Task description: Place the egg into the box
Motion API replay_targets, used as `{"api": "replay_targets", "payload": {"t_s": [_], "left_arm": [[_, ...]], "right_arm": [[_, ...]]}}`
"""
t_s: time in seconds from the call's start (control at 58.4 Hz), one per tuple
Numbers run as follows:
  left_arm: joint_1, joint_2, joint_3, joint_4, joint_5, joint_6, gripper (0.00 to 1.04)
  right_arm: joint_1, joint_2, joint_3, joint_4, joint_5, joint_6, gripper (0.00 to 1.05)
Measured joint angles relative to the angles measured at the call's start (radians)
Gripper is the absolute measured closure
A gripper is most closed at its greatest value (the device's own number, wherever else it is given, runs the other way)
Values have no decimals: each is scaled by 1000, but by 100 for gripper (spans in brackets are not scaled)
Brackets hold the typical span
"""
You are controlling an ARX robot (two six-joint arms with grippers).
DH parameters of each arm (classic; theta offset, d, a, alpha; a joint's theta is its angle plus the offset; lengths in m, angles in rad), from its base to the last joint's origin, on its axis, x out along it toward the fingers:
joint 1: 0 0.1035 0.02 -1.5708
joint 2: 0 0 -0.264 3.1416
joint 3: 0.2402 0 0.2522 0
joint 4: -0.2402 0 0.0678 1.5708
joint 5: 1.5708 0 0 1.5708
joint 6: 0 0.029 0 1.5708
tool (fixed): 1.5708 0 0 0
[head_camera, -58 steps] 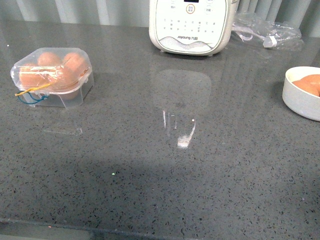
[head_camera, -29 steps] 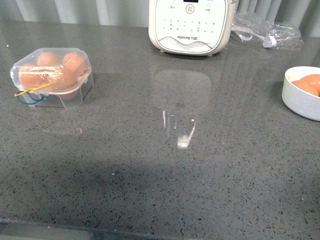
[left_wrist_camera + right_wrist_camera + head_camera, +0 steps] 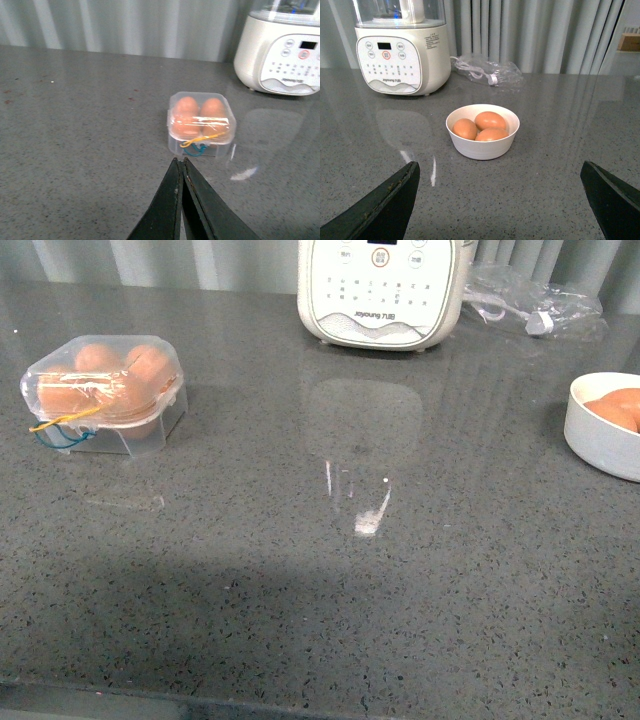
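Right tool (image 3: 500,200) hanging wide, empty, aiming at bowl (image 3: 482,145) holding three eggs, likely for pick. Left tool (image 3: 182,165) pinched closed, empty, facing box (image 3: 201,125). Box sitting far left on surface (image 3: 300,580), lid looking closed, needing opening first.

Item count: one box (image 3: 104,393), lid closed, with eggs inside; four are clearly countable in the left wrist view. One bowl (image 3: 482,145) holding three eggs (image 3: 491,120). One appliance (image 3: 381,290). One plastic bag (image 3: 535,302). One bench (image 3: 320,570).
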State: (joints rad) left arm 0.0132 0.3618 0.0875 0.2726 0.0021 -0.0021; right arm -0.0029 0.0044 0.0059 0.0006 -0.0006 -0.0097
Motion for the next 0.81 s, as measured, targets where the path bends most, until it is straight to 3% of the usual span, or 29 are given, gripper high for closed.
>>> {"api": "replay_targets", "payload": {"t_s": [0.686, 0.805], "left_arm": [[-13, -190, -60, -96, -3, 0, 101], [-13, -329, -59, -264, -3, 0, 101]], "right_arm": [[0, 0, 0, 0, 0, 0, 7], [0, 0, 0, 0, 0, 0, 7]]}}
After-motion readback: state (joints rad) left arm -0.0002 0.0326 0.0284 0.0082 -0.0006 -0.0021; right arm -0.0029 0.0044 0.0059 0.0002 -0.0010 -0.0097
